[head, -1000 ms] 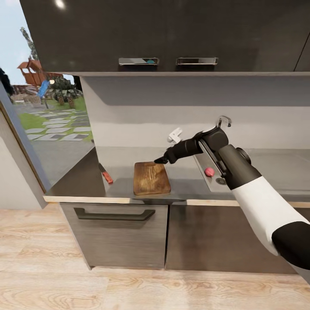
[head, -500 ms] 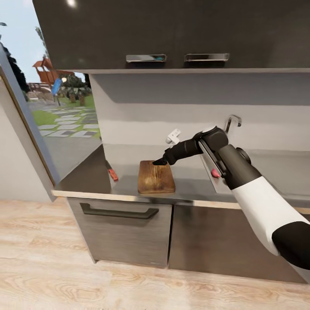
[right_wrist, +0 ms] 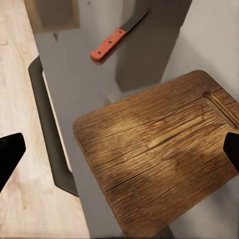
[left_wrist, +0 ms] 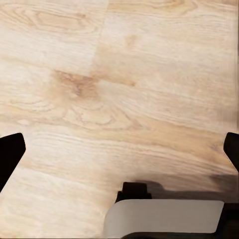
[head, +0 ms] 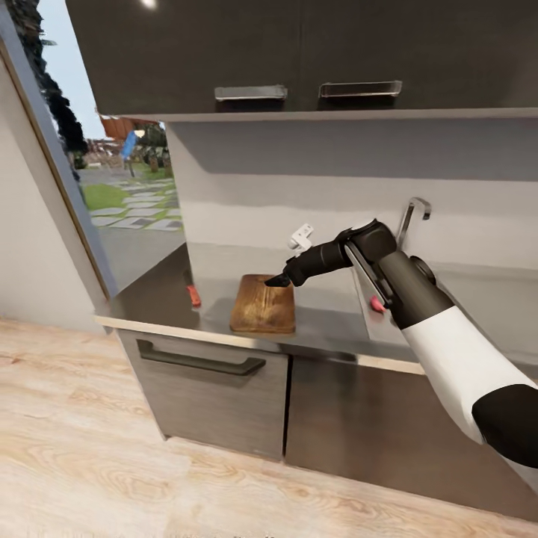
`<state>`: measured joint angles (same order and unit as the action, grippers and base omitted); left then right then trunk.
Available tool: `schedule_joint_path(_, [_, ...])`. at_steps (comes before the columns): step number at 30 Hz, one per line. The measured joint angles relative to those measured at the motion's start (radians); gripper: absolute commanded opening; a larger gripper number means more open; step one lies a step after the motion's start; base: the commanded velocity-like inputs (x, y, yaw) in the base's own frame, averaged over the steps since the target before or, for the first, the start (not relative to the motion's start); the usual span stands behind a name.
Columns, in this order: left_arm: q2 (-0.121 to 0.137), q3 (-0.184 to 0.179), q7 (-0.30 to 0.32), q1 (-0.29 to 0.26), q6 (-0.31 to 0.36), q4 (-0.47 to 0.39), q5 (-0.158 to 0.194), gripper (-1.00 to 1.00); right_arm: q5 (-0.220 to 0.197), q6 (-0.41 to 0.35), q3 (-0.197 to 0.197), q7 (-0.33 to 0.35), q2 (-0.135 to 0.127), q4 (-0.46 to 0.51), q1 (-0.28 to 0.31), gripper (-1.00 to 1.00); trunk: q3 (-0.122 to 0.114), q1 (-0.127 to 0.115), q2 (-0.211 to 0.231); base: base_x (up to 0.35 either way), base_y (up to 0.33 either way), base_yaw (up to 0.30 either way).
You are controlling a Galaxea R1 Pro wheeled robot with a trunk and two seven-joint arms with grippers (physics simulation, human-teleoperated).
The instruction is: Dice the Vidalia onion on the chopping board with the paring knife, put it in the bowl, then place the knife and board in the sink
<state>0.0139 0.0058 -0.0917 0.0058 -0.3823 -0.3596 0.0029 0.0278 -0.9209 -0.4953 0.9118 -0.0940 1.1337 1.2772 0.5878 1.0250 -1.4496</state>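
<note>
The right gripper (head: 278,281) hangs over the chopping board's (head: 262,304) far end, fingers spread wide, holding nothing; the paring knife (right_wrist: 113,40) lies beside the board on the countertop (head: 321,317). A reddish onion (head: 377,305) sits in the sink (head: 364,295); the left gripper (left_wrist: 119,149) gapes wide above wooden floor (left_wrist: 119,89).

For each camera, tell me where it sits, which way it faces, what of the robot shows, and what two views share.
Head view: on the robot's head, facing forward and down at the countertop; the right arm reaches its right pincer over the chopping board.
Left wrist view: on the left arm, facing down at the wooden floor; dark fingertips of the left pincer show, set wide apart.
Right wrist view: on the right arm, facing down at the board; dark fingertips show, set wide apart.
Head and right wrist views share the board and the paring knife.
</note>
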Motion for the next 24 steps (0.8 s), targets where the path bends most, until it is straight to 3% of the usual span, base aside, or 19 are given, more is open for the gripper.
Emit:
schedule_joint_path(6, [0.000,0.000,0.000,0.000,0.000,0.001,0.000,1.00,0.000,0.000,0.000,0.000,0.000,0.000,0.000,1.00,0.007,0.000,0.000,0.028,-0.304,0.191])
schedule_joint_path(14, [0.000,0.000,0.000,0.000,0.000,0.001,0.000,1.00,0.000,0.000,0.000,0.000,0.000,0.000,0.000,1.00,0.010,0.000,0.000,0.152,-0.287,0.043])
schedule_joint_path(24, [0.000,0.000,0.000,0.000,0.000,0.001,0.000,1.00,-0.001,0.000,0.000,0.000,0.000,0.001,0.000,1.00,0.010,-0.001,0.000,0.308,-0.018,0.002])
